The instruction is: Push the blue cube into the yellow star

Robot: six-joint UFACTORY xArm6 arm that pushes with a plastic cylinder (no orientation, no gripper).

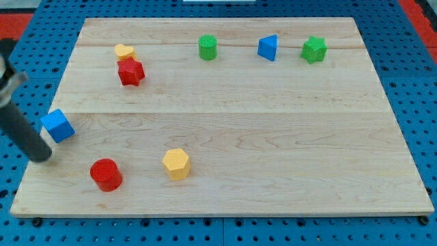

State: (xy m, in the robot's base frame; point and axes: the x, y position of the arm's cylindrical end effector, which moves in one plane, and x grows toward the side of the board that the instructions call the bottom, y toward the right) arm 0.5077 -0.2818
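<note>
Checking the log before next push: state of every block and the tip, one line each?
blue cube: left edge of board, apart from yellow star.
my tip: just below-left of blue cube.
yellow star: top left, touching red star.
red star: just below it.
red cylinder: upright, bottom left.
yellow hexagon: free-standing.
green cylinder: upright.
blue triangle: top.
green star: top right.

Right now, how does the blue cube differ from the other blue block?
The blue cube sits at the board's left edge, beside my tip; the blue triangular block sits near the view's top, right of centre. The cube is boxy; the triangular block is wedge-like. Both are blue and rest on the board.
</note>
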